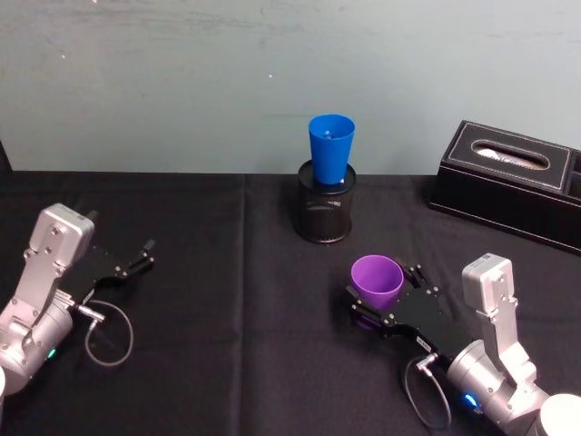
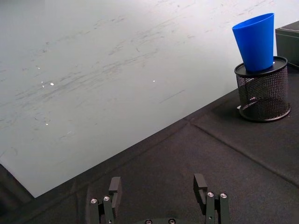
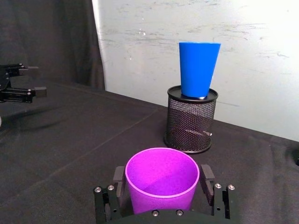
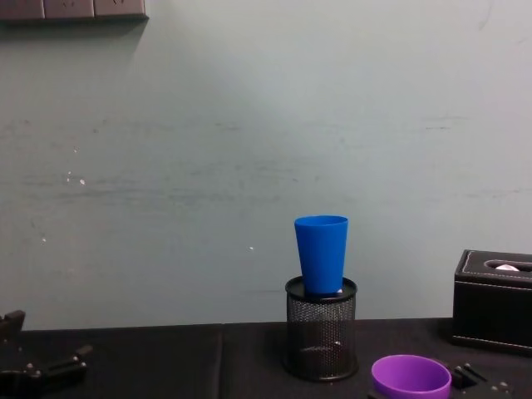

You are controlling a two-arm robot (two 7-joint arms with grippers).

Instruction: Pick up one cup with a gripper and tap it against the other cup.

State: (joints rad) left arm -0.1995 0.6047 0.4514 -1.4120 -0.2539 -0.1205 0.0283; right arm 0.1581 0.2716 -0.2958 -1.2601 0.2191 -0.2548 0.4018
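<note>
The purple cup (image 1: 377,277) stands upright, mouth up, on the black table at the front right. My right gripper (image 1: 386,291) is open around it, one finger on each side of the cup (image 3: 161,179). The blue cup (image 1: 331,145) sits upright on the flat, closed top of a black mesh pen holder (image 1: 325,213) at the middle back, beyond the purple cup and apart from it (image 3: 198,67). My left gripper (image 1: 143,254) rests at the table's left, open with nothing between its fingers (image 2: 114,186).
A black tissue box (image 1: 508,182) stands at the back right, near the pen holder. A pale wall runs behind the table. Black cloth lies bare between the two arms and in front of the pen holder (image 4: 320,337).
</note>
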